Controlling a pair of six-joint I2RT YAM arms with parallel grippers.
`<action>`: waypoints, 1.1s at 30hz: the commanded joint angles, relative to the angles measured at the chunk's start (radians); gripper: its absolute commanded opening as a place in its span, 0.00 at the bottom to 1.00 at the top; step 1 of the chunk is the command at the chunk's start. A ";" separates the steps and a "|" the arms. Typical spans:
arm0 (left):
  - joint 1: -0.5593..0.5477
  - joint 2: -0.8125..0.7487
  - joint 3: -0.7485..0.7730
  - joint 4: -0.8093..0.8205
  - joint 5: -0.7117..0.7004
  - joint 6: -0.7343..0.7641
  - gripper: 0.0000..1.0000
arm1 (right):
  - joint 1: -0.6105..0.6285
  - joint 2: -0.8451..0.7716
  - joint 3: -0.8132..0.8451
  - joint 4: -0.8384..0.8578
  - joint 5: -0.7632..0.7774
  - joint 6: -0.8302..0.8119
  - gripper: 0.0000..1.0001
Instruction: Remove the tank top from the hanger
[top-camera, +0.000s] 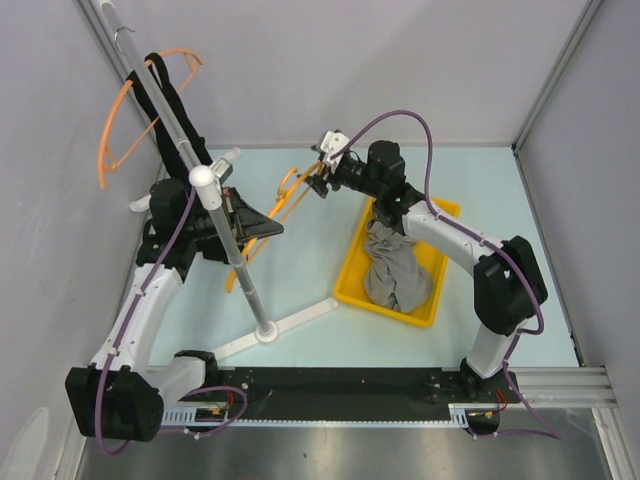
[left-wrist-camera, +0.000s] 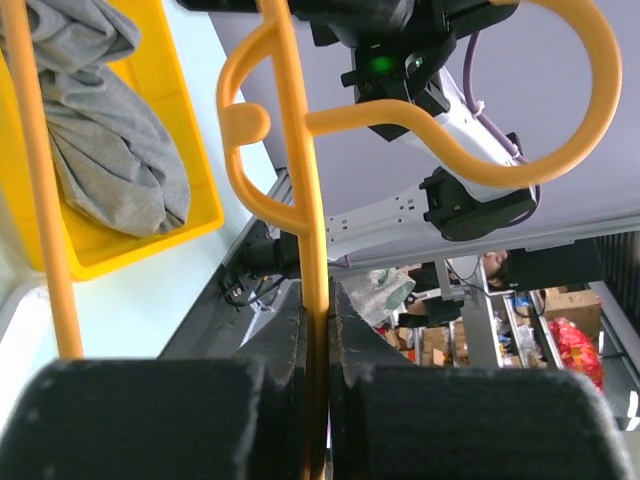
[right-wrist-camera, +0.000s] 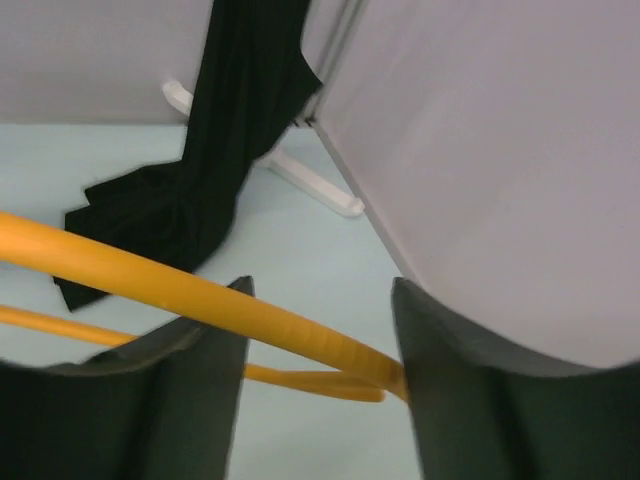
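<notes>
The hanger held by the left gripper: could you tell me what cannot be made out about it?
Left wrist: the hanger runs off the top edge; the left gripper covers its lower part.
Top view: the rack pole hides part of it.
Right wrist: blurred, so contact with the right gripper is unclear.

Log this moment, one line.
left gripper shut on hanger | right gripper open astride hanger | grey top in yellow bin | black top on rack
</notes>
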 joint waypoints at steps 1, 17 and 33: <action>-0.007 -0.027 0.015 0.006 0.027 0.046 0.00 | 0.002 0.003 0.028 0.144 -0.071 0.023 0.41; -0.010 -0.131 0.233 -0.395 -0.701 0.557 0.67 | 0.019 -0.113 0.030 -0.201 0.014 -0.158 0.00; -0.019 -0.328 0.134 -0.342 -0.780 0.715 0.78 | 0.059 -0.006 0.248 -0.542 0.167 -0.359 0.00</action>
